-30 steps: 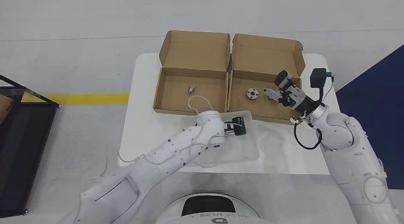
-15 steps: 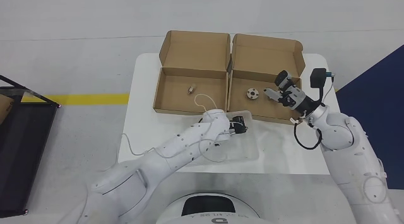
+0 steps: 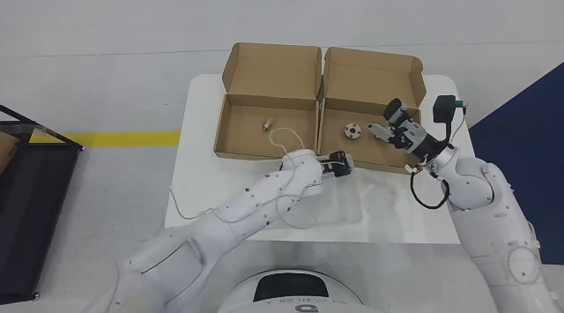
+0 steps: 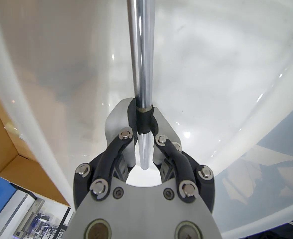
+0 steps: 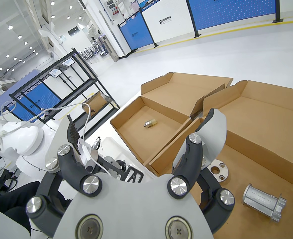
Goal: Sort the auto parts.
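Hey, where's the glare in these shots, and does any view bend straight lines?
Left wrist view: bright streaks on the metal rod in the left claw, glints dot the clear bin. Right wrist view: ceiling lamps glare; the yellow floor line bows, wide-angle. Top view: even light on the table.

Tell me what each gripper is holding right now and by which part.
The left gripper pinches a shiny metal rod near one end. The right gripper is open, holding nothing.
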Available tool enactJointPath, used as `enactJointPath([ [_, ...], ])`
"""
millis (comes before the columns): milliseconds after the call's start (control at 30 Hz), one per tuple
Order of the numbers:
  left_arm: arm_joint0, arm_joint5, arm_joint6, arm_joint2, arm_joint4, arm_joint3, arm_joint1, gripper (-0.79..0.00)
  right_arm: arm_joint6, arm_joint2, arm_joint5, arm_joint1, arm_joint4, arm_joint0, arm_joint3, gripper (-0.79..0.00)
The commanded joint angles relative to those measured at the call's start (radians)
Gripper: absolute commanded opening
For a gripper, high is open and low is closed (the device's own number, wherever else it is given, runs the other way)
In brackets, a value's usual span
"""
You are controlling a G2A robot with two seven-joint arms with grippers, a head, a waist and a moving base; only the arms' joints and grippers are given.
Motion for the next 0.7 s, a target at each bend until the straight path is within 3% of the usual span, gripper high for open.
enactJointPath([
  [0, 0.029, 0.000, 0.010, -0.055, 0.003, -0.066, 0.028, -0.785, 0.000, 0.000, 0.000, 0.000, 0.000, 0.000, 0.000, 0.000],
  [300, 0.269, -0.125, 0.133, -0.412, -0.081, -0.414, 0.159, -0.785, 0.000, 0.000, 0.000, 0.000, 0.000, 0.000, 0.000, 0.000],
  [433, 0.349, -0.147, 0.205, -0.555, -0.187, -0.493, 0.189, -0.785, 0.000, 0.000, 0.000, 0.000, 0.000, 0.000, 0.000, 0.000],
  [667, 0.397, -0.180, 0.316, -0.684, -0.357, -0.528, 0.212, -0.785, 0.000, 0.000, 0.000, 0.000, 0.000, 0.000, 0.000, 0.000],
])
